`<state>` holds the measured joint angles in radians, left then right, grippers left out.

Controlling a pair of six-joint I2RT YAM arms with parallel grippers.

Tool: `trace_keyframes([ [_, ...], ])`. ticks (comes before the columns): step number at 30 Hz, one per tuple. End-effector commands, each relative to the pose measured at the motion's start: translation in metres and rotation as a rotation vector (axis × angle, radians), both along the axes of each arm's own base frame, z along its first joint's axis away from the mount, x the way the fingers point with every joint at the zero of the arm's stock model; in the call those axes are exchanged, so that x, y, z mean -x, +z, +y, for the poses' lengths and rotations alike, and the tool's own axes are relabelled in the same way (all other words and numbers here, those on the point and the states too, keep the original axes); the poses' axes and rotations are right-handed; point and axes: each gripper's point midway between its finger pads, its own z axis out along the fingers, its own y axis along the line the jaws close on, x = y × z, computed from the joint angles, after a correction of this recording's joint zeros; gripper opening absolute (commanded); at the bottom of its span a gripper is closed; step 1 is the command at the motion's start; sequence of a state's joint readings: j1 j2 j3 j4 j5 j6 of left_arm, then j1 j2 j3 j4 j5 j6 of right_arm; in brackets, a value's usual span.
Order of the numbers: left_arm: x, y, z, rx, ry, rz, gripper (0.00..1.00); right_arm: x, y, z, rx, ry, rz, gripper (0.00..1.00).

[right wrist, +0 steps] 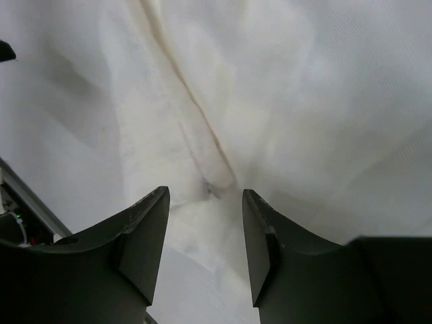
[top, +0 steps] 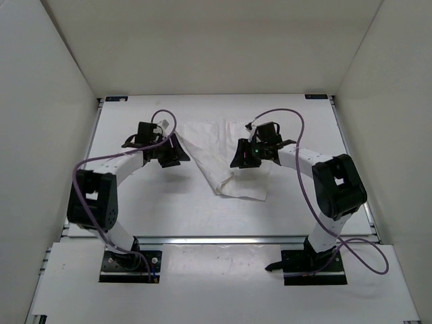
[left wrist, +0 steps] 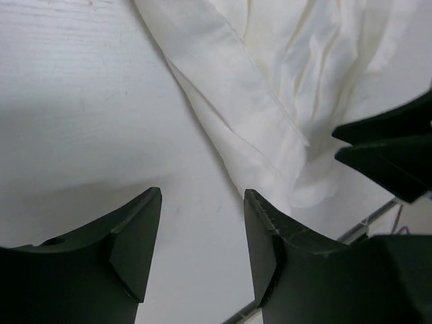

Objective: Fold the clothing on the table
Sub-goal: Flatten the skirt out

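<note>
Fingers parted and empty, left gripper (top: 169, 154) is at the left edge of, and right gripper (top: 244, 155) above, the clothing (top: 219, 162) on the table (top: 135, 202), its long axis running far to near.

Left wrist view: the hem (left wrist: 223, 145) lies just right of fingers (left wrist: 135, 243) over bare table.

Right wrist view: fingers (right wrist: 138, 236) straddle a crease (right wrist: 202, 128), so this arm looks nearer.

Top view was bright, evenly lit from above; white table (top: 148, 202) nearly washed out, shadows soft. Wrist views were dimmer; near fingers (left wrist: 128, 250) dark, slightly blurred; clothing (right wrist: 304, 101) folds showed low contrast.
</note>
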<state>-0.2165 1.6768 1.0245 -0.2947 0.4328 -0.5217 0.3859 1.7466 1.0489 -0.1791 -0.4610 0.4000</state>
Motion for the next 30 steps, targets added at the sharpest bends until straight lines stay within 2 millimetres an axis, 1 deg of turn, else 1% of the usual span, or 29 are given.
trace_keyframes([
  [1,0.018,0.037,0.005,0.099,-0.023,-0.069,0.62,-0.011,0.017,0.025,-0.084,0.084,-0.04,0.45],
  [3,0.03,0.045,0.01,0.091,-0.029,-0.09,0.63,-0.008,0.007,0.028,-0.078,0.092,-0.025,0.45],
  [4,0.036,0.043,0.01,0.087,-0.026,-0.078,0.63,-0.005,0.007,0.034,-0.078,0.107,-0.024,0.44],
  [5,0.04,0.045,0.012,0.08,-0.021,-0.088,0.64,-0.005,0.005,0.035,-0.076,0.109,-0.021,0.45],
  [6,0.041,0.054,0.013,0.095,-0.016,-0.111,0.64,-0.005,0.002,0.034,-0.074,0.11,-0.012,0.44],
  [7,0.046,0.055,0.012,0.114,-0.017,-0.106,0.64,-0.003,-0.007,0.033,-0.059,0.107,0.008,0.45],
  [8,0.047,0.059,0.011,0.12,-0.022,-0.12,0.64,-0.001,-0.006,0.037,-0.058,0.118,0.009,0.44],
  [9,0.049,0.059,0.014,0.123,-0.012,-0.113,0.64,0.001,-0.006,0.041,-0.056,0.131,0.001,0.43],
  [10,0.05,0.059,0.016,0.121,-0.008,-0.116,0.64,0.002,-0.01,0.042,-0.048,0.134,0.012,0.42],
  [11,0.051,0.059,0.017,0.123,-0.007,-0.117,0.64,0.001,-0.009,0.043,-0.05,0.136,0.007,0.4],
  [12,0.051,0.063,0.019,0.124,-0.004,-0.132,0.65,0.002,-0.012,0.044,-0.039,0.138,0.009,0.4],
  [13,0.052,0.061,0.021,0.124,0.0,-0.128,0.65,0.002,-0.011,0.046,-0.039,0.139,0.011,0.39],
  [14,0.053,0.061,0.022,0.126,0.004,-0.12,0.65,0.004,-0.015,0.047,-0.028,0.147,0.02,0.39],
  [15,0.051,0.065,0.024,0.132,0.006,-0.133,0.65,0.005,-0.018,0.048,-0.027,0.155,0.027,0.37],
  [16,0.053,0.068,0.025,0.135,0.004,-0.138,0.65,0.005,-0.017,0.05,-0.029,0.157,0.029,0.3],
  [17,0.053,0.069,0.028,0.135,0.003,-0.131,0.65,0.004,-0.017,0.05,-0.024,0.155,0.032,0.21],
  [18,0.05,0.077,0.032,0.136,0.008,-0.157,0.65,0.006,-0.016,0.052,-0.035,0.163,0.037,0.17],
  [19,0.049,0.084,0.035,0.136,0.012,-0.17,0.65,0.006,-0.012,0.054,-0.044,0.171,0.03,0.06],
  [20,0.048,0.091,0.039,0.143,0.022,-0.182,0.65,0.006,-0.007,0.056,-0.052,0.17,0.028,0.0],
  [21,0.049,0.095,0.039,0.146,0.025,-0.187,0.65,0.007,0.002,0.061,-0.068,0.189,0.014,0.0],
  [22,0.049,0.103,0.043,0.148,0.036,-0.207,0.65,0.009,0.007,0.065,-0.077,0.211,0.0,0.0],
  [23,0.048,0.108,0.044,0.152,0.044,-0.221,0.66,0.011,0.018,0.071,-0.091,0.228,-0.016,0.0],
  [24,0.047,0.12,0.048,0.153,0.065,-0.255,0.66,0.02,0.026,0.081,-0.107,0.28,-0.023,0.0],
  [25,0.047,0.123,0.049,0.154,0.071,-0.266,0.65,0.025,0.036,0.089,-0.123,0.316,-0.036,0.01],
  [26,0.049,0.128,0.049,0.158,0.074,-0.283,0.66,0.031,0.039,0.095,-0.133,0.342,-0.03,0.06],
  [27,0.048,0.131,0.052,0.154,0.086,-0.291,0.67,0.046,0.044,0.105,-0.164,0.403,-0.008,0.09],
  [28,0.048,0.132,0.056,0.147,0.098,-0.299,0.67,0.059,0.053,0.113,-0.222,0.474,0.002,0.14],
  [29,0.05,0.131,0.055,0.147,0.099,-0.298,0.67,0.074,0.056,0.124,-0.242,0.525,0.027,0.2],
  [30,0.052,0.129,0.056,0.148,0.1,-0.291,0.68,0.086,0.056,0.127,-0.252,0.561,0.048,0.24],
])
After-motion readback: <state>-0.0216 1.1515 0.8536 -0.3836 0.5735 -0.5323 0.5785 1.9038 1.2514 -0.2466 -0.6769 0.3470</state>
